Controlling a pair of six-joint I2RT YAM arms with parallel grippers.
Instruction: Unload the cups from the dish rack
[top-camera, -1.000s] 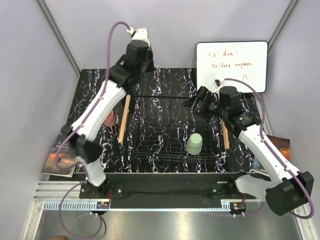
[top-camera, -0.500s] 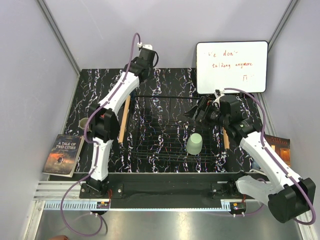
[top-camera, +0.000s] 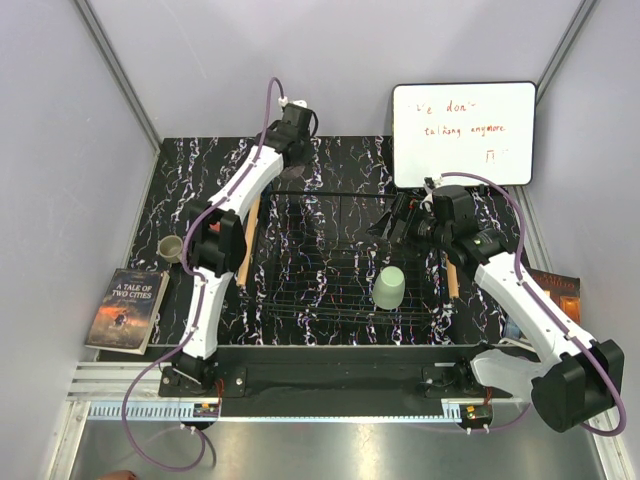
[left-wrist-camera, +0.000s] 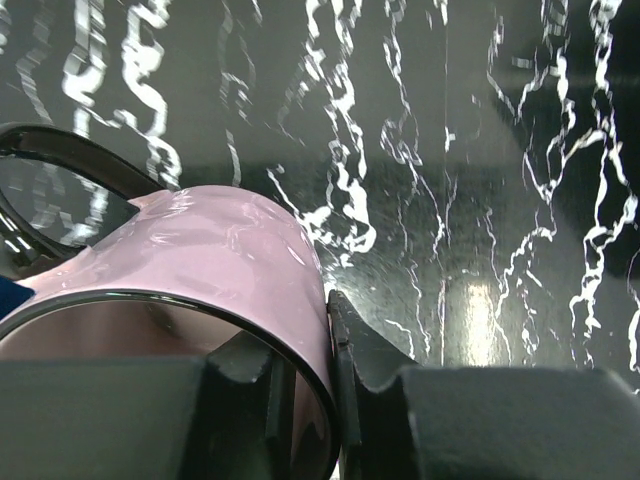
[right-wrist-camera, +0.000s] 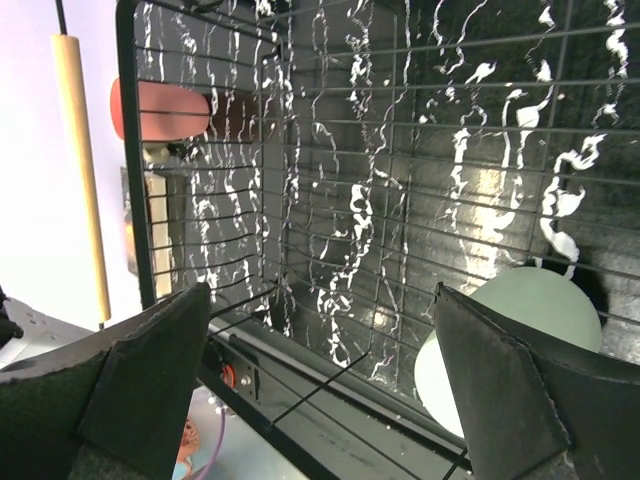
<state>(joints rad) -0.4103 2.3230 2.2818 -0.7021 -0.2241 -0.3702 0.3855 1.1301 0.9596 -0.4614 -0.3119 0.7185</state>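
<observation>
top view: the left arm (top-camera: 235, 195) reaches past the rack (top-camera: 330, 194) to the back of the table (top-camera: 180, 170), judged a set-down spot outside the wire; its tool is hidden under the wrist. the right gripper (top-camera: 393, 222) hangs over the rack's back right, just behind the mint cup (top-camera: 389, 287), likely lined up for it. that cup stands mouth down on the grid, the only cup seen in the rack. a beige cup (top-camera: 170, 246) sits upright on the table, left of the rack. left wrist view: the left gripper (left-wrist-camera: 300, 335) pinches the pink cup (left-wrist-camera: 200, 270) by its wall, one finger inside and one outside. the glaze is glossy and the rim thin and dark, over a black, white-veined top. whether the cup touches the table cannot be told. right wrist view: the fingers (right-wrist-camera: 140, 380) are spread wide with nothing between them. the wire is thin and black, the wooden bar (right-wrist-camera: 78, 170) round, the mint cup matt.
</observation>
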